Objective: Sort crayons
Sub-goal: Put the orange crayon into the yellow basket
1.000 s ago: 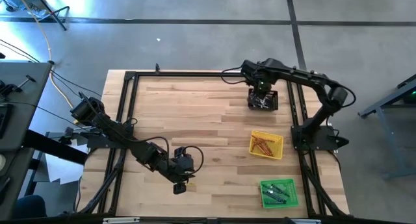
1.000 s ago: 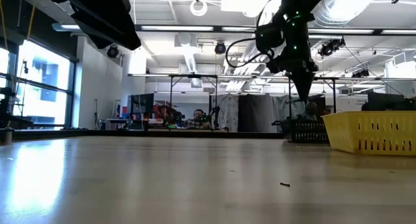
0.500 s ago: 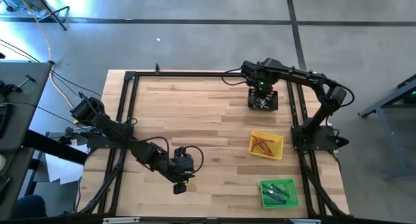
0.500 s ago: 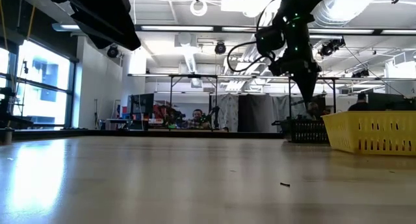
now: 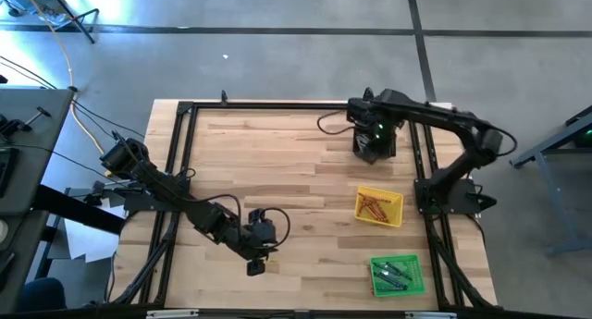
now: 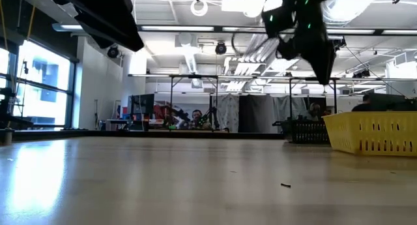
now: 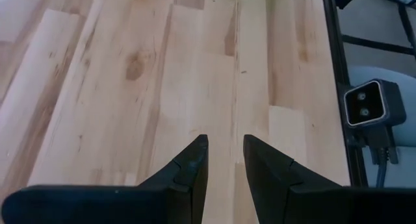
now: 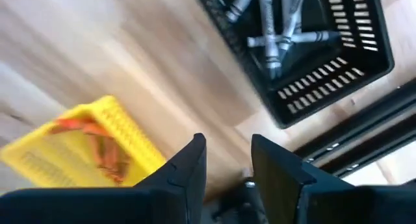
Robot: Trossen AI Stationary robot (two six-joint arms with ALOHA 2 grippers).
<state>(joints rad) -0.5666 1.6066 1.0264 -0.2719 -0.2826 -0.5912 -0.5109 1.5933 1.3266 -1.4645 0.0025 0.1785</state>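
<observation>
The right gripper (image 8: 226,160) is being held open and empty above the black tray (image 8: 364,68) of grey crayons (image 8: 270,29); the yellow tray (image 5: 379,206) is sitting nearby.

A robotics lab, open-plan: beyond the right claw (image 6: 324,74), ceiling ducts (image 6: 189,59) and strip lights (image 6: 171,28) overhead, framed benches (image 6: 195,101) behind it, a person (image 6: 197,117) at screens (image 6: 143,104).

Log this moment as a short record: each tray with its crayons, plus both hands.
black tray: grey crayons, far right of table
yellow tray: orange-red crayons
green tray: dark green crayons, near edge
right hand: open, empty, above the black tray
left hand: open, empty, over bare table
</observation>
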